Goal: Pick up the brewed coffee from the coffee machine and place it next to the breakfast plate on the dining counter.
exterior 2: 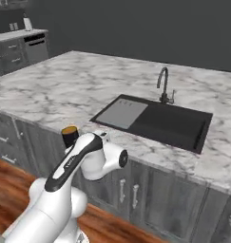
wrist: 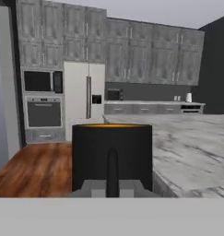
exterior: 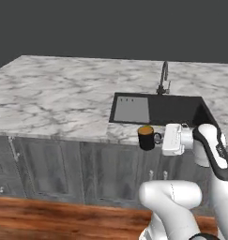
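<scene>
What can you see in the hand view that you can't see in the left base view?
Only the hand view shows the tall fridge, the wall oven and the upper cabinets. Only the left base view shows the black sink, its faucet and the white arm. Both show the black mug of coffee held in the shut end effector, plus marble counter and wood floor.

Arm (exterior 2: 74, 166) hides only part of mug (exterior 2: 69, 135), apparently.
</scene>
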### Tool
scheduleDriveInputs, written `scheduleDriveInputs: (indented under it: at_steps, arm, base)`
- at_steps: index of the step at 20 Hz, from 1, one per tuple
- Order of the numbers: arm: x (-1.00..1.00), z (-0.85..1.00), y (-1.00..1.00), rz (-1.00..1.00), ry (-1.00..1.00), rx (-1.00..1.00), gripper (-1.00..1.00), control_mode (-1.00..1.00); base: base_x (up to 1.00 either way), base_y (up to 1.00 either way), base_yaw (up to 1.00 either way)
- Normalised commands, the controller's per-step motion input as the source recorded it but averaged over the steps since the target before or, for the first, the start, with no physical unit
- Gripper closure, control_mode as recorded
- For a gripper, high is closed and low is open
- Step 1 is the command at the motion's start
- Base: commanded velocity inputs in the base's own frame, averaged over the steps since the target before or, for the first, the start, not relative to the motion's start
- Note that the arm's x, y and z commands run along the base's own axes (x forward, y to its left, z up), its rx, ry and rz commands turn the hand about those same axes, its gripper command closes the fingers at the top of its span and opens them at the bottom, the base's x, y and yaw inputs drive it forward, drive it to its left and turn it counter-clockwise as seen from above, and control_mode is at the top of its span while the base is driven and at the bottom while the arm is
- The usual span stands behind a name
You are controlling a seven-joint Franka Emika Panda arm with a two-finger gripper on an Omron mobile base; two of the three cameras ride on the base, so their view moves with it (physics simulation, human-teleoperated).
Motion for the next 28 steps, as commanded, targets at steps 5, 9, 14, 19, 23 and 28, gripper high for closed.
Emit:
scheduleDriveInputs:
  at_steps: [5,9,14,19,23,28]
  arm:
    - [0.0,0.0,0.0,0.0,0.0,0.0,1.0,1.0]
    - [0.0,0.0,0.0,0.0,0.0,0.0,1.0,1.0]
    - [0.0,0.0,0.0,0.0,0.0,0.0,1.0,1.0]
    - [0.0,0.0,0.0,0.0,0.0,0.0,1.0,1.0]
    - [0.0,0.0,0.0,0.0,0.0,0.0,1.0,1.0]
    - [0.0,0.0,0.0,0.0,0.0,0.0,1.0,1.0]
  base:
    - [0.14,1.0,0.51]
    - [0.63,1.0,0.37]
    - [0.93,1.0,0.28]
    - [1.0,1.0,0.19]
    - [1.0,1.0,0.13]
    - [1.0,1.0,0.07]
